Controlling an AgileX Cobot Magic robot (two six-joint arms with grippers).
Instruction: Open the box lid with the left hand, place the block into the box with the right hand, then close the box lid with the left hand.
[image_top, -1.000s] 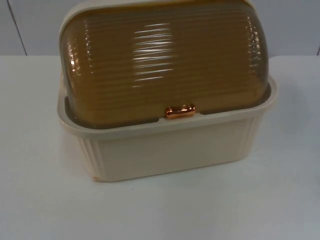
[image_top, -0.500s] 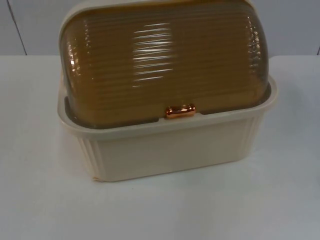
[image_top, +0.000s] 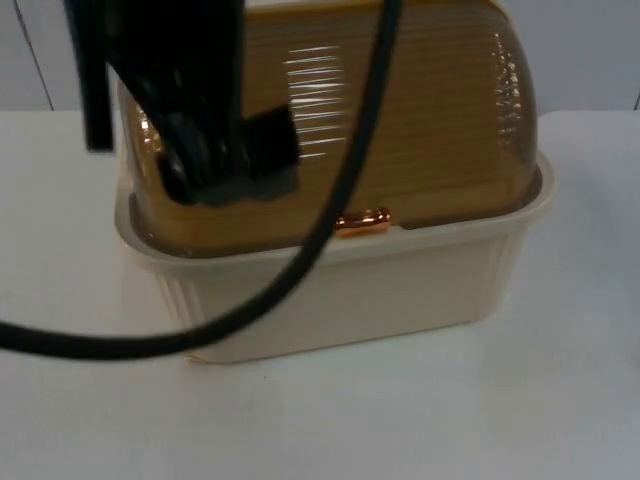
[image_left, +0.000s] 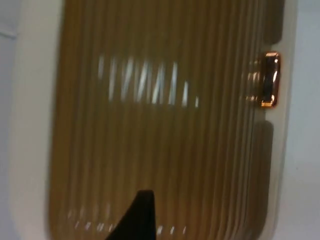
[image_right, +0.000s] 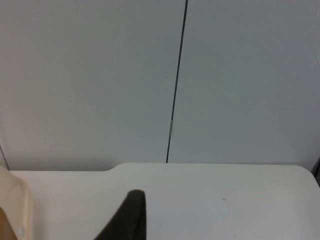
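A cream box (image_top: 340, 290) stands in the middle of the table, under a shut, ribbed amber lid (image_top: 430, 120). A small copper handle (image_top: 362, 222) sits at the lid's front edge. My left gripper (image_top: 230, 175) hangs over the left half of the lid, a little left of and behind the handle. In the left wrist view the lid (image_left: 150, 125) and the handle (image_left: 270, 80) lie close under one black fingertip (image_left: 137, 217). The right arm waits off to the side; its fingertip (image_right: 131, 217) hovers above bare table, with a corner of the box (image_right: 12, 205) beside it.
White table top (image_top: 500, 400) lies open in front of the box and to its right. The grey partition wall (image_right: 100, 75) closes off the table's far edge behind the box.
The left arm has come in from the upper left and now hangs over the left part of the lid. The box and its lid have not moved.
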